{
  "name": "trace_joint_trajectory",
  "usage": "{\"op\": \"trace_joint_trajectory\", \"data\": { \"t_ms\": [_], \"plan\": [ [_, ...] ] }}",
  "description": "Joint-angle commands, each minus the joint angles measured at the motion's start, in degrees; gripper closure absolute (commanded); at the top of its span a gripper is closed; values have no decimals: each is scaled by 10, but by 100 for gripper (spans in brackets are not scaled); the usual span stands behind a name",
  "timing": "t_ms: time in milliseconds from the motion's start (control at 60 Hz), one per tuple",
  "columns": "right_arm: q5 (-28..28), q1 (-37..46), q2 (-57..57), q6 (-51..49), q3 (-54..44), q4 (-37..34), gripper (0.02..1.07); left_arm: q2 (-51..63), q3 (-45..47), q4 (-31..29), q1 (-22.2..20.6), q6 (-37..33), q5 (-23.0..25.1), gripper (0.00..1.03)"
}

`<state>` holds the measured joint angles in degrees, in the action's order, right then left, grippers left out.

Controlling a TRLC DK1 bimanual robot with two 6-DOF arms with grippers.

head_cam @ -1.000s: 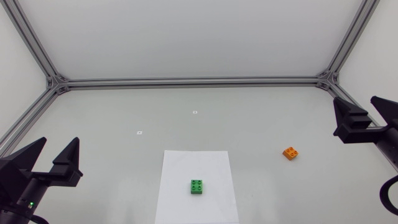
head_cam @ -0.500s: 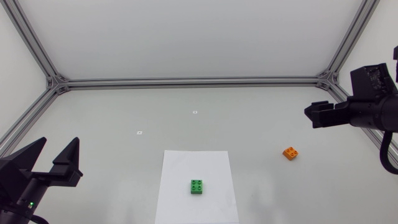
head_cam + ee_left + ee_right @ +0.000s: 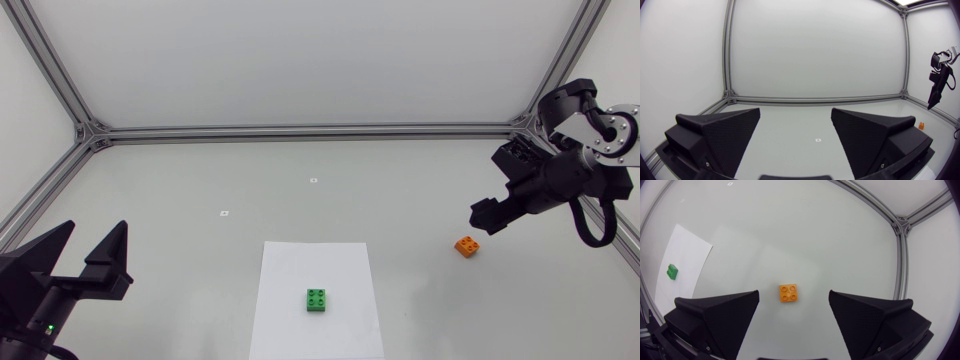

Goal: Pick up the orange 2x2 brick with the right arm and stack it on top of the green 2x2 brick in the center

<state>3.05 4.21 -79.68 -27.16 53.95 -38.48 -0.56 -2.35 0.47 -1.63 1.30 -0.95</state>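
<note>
The orange 2x2 brick lies on the table at the right; it also shows in the right wrist view, studs up, below and just ahead of the gap between the fingers. My right gripper hangs open in the air, pointing down just above and beside the brick. On a white sheet at the centre front stands the green 2x2 brick, small in the right wrist view. My left gripper stands open at the front left with nothing between its fingers.
An aluminium frame runs along the table's back and sides. Two small white markers lie on the table behind the sheet.
My right arm has swung in from the right edge and tipped its gripper downward, bringing it above the orange brick. The left arm and both bricks have not moved.
</note>
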Motion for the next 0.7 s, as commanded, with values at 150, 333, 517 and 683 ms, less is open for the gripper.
{"op": "trace_joint_trajectory", "data": {
  "t_ms": [150,333,517,683],
  "plan": [
    [13,12,-105,-29,37,-31,10,-3,23,-6,1,-3,2,4],
    [12,19,-173,-33,57,-36,13,-3,23,-6,1,-3,2,4],
    [9,22,-210,-41,69,-32,16,-3,23,-6,1,-3,2,4],
    [6,25,-232,-44,72,-27,21,-3,23,-6,1,-3,2,4]
  ]
}}
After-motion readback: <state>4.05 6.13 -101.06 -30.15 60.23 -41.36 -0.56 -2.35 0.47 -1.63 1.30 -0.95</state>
